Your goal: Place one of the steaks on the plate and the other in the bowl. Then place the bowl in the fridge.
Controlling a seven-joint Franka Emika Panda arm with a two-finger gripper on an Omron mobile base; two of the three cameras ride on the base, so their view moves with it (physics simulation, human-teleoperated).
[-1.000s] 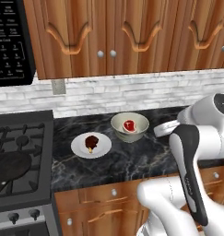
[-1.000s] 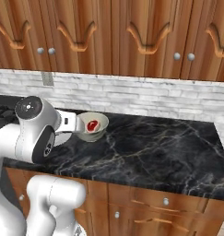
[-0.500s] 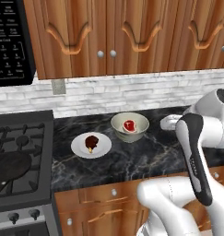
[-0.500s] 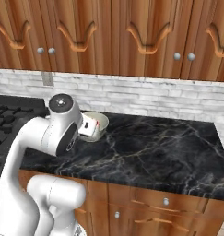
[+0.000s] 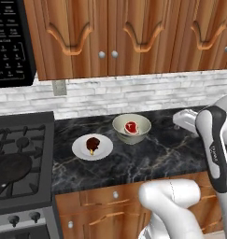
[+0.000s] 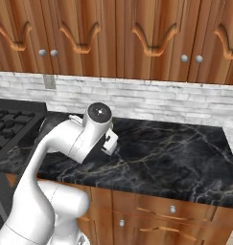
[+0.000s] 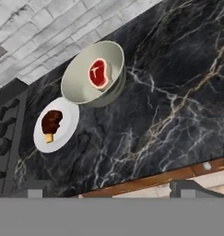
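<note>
— Both steaks look placed: the bright red steak [image 7: 98, 73] lies inside the bowl [image 7: 82, 90], and the dark steak [image 7: 51, 121] sits on the plate [image 7: 67, 132]. So the bowl is what the next step turns on, I judge.

— Where does it stand on the desk [image 7: 178, 92]?

— Toward the back edge, close to the brick wall, with the plate just beside it on the stove side and a little nearer the front edge. In the left base view the bowl [image 5: 122, 134] is roughly mid-desk, the plate [image 5: 80, 151] to its left.

— And the tool?

— In the hand view its two dark tips sit wide apart at the bottom edge, the tool [image 7: 110, 192] holding nothing. It hangs over the desk, and the bowl lies ahead of it, toward the back wall and off to the stove side. In the left base view the white hand [image 5: 186, 119] is well to the right of the bowl, apart from it.

— Any long axis to mind?

— None; the bowl is round, so any rim point would serve. My guess is the near rim, the side facing the front edge, is the shortest reach.

— One arm only?

— Yes, so no choice of side.
</note>
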